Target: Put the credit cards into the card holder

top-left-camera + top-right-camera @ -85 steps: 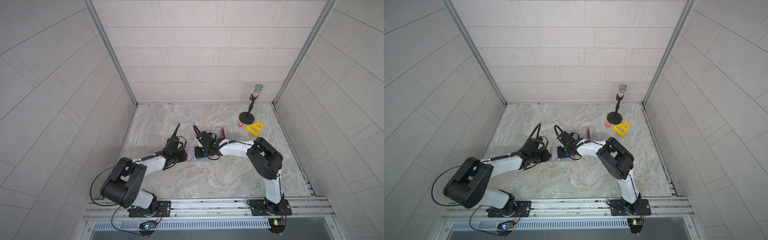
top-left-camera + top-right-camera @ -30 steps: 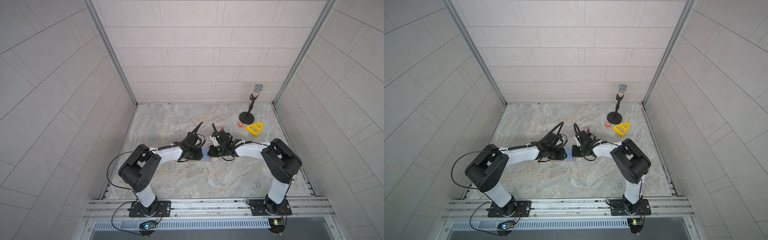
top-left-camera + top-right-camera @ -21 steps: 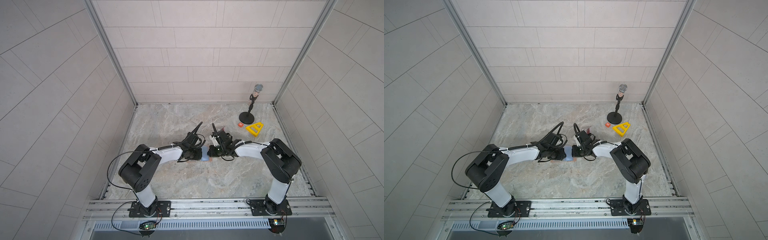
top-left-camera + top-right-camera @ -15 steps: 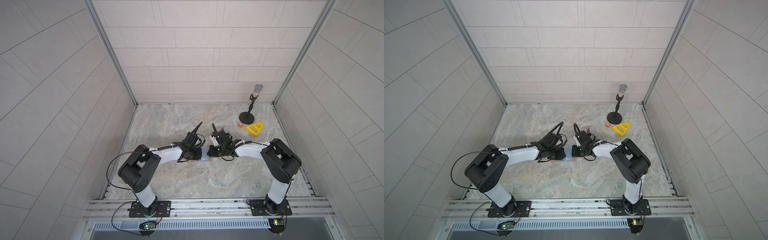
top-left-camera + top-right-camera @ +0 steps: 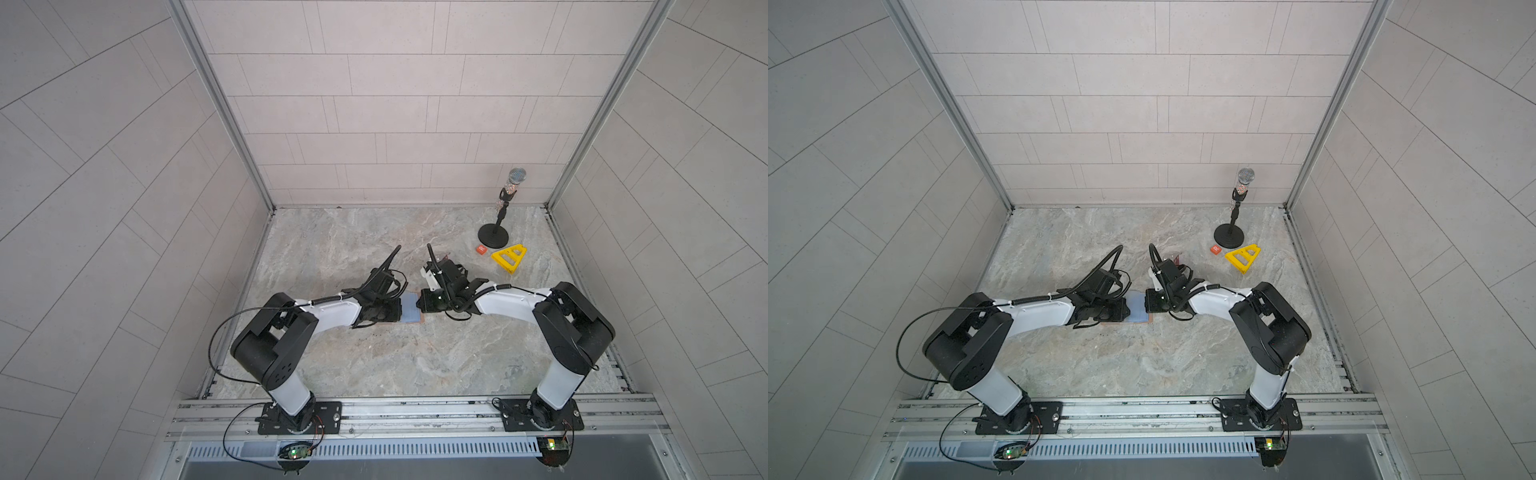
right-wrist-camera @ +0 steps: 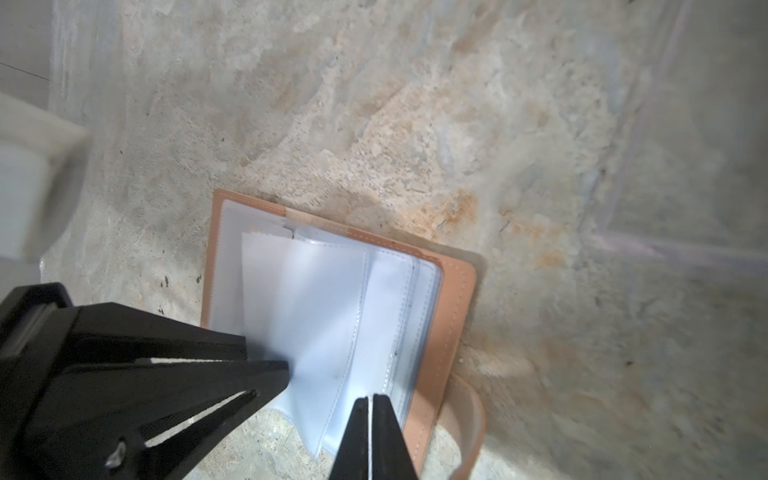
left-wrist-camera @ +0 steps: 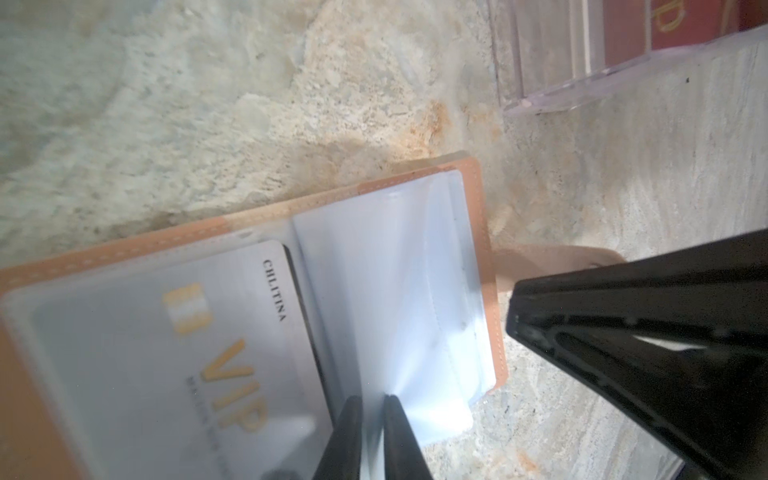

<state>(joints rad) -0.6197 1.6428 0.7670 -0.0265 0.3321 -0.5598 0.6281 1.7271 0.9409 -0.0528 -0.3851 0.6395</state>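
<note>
The tan card holder (image 5: pixel 410 311) lies open on the floor between my two grippers in both top views. Its clear sleeves fan up in the left wrist view, and one sleeve holds a pale credit card (image 7: pixel 232 340) marked VIP. My left gripper (image 7: pixel 370 401) is shut on a raised sleeve page. My right gripper (image 6: pixel 368 399) is shut with its tips at the snap-tab edge of the card holder (image 6: pixel 449 316). I cannot tell whether a sheet is pinched there. A dark red credit card (image 7: pixel 739 20) stands in the clear box (image 7: pixel 582 70).
A microphone on a black stand (image 5: pixel 493 239), a yellow triangle frame (image 5: pixel 509 257) and a small orange tile (image 5: pixel 481 249) sit at the back right. Tiled walls close the marble floor on three sides, and a metal rail runs along the front.
Since the oldest frames both grippers have shifted to the right, while the card holder has stayed about where it was. Over the last half second the arms have moved slightly apart.
</note>
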